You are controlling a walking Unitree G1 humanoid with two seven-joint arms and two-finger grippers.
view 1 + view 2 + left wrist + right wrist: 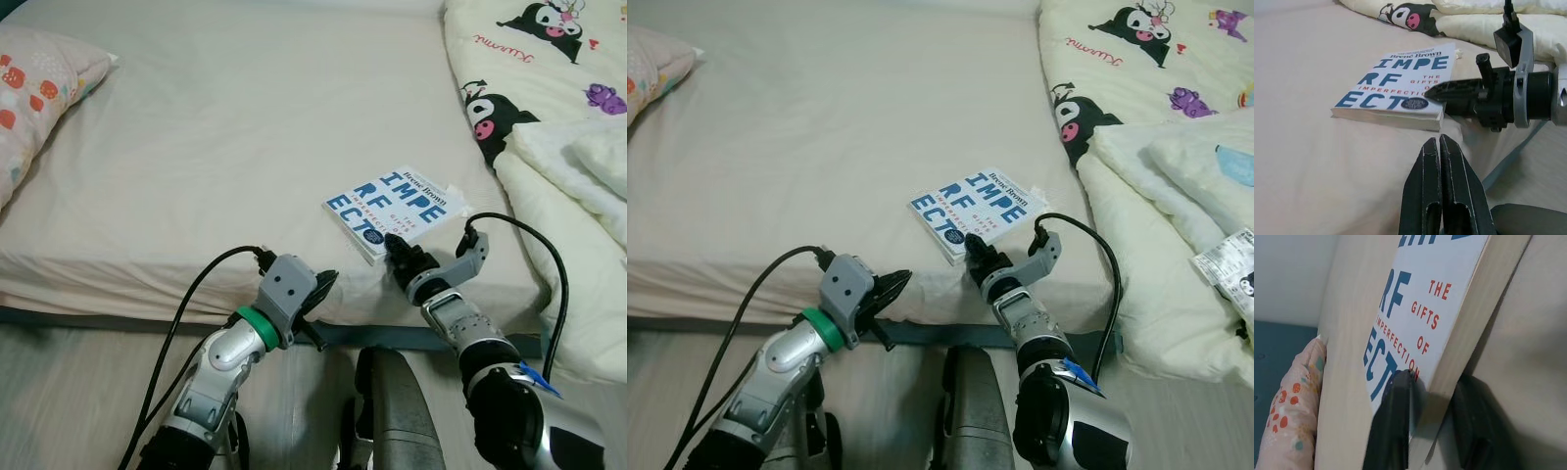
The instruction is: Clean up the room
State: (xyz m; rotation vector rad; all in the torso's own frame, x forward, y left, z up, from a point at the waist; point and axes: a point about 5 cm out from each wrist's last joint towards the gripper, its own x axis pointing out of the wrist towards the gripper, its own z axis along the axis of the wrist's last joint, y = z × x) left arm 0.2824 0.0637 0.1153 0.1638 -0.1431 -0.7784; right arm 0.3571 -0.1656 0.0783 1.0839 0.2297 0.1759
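Nearest to us, our left claw (pixel 318 305) sits low at the bed's front edge with its two black fingers pressed together, holding nothing, so we'd say it's just parked out of the way.

Just beside it, our right claw (pixel 396 245) has one finger on the cover and one under the near corner of the white paperback book with big blue letters (pixel 397 208). It looks like we're pinching it by the edge. That makes sense, since the book lies flat on the sheet near the bed's edge and the corner is the easiest bit to get under.

Beyond the claws is the bed with a plain beige sheet (pixel 235 137), soft and a bit wrinkled. To the right claw's outer side lies a cream quilt printed with black cartoon characters (pixel 534 73). Far off past the left claw there's a pale pillow with orange spots (pixel 34 88).
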